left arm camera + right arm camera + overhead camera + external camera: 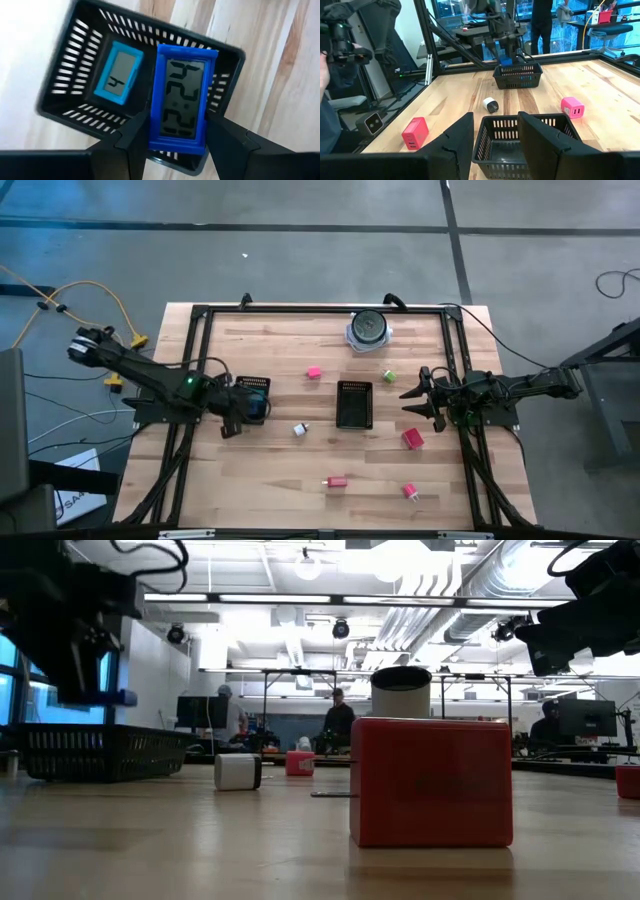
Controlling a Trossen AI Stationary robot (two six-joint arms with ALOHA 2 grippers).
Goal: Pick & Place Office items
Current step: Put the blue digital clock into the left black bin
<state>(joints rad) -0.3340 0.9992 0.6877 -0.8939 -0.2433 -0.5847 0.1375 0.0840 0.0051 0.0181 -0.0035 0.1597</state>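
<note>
**Blue clock held over the left tray, ready to drop**

The wooden table (pixel 270 470) carries two black mesh trays. The left tray (pixel 65 107) sits under the left arm; the middle tray (pixel 354 404) lies just ahead of the right gripper (pixel 418 394), which waits near the table's right side with its fingers narrowed on nothing.

The left gripper (pixel 177 132) pinches a dark blue digital clock (pixel 182 105) by its two long edges, directly above the left tray. A lighter teal clock (pixel 119 72) already lies flat on the tray floor.

The held clock's long axis runs away from the wrist, its display facing the wrist camera; the teal one's long axis lies roughly parallel, slightly tilted to it.

To finish well, I judge the arm should lower until the clock is inside the tray walls, aim for the bare floor beside the teal clock, and only then spread the fingers, so it neither strikes the rim nor lands on its neighbour.

Pink blocks (pixel 413 439) and a white piece (pixel 299 429) remain scattered on the table.
</note>
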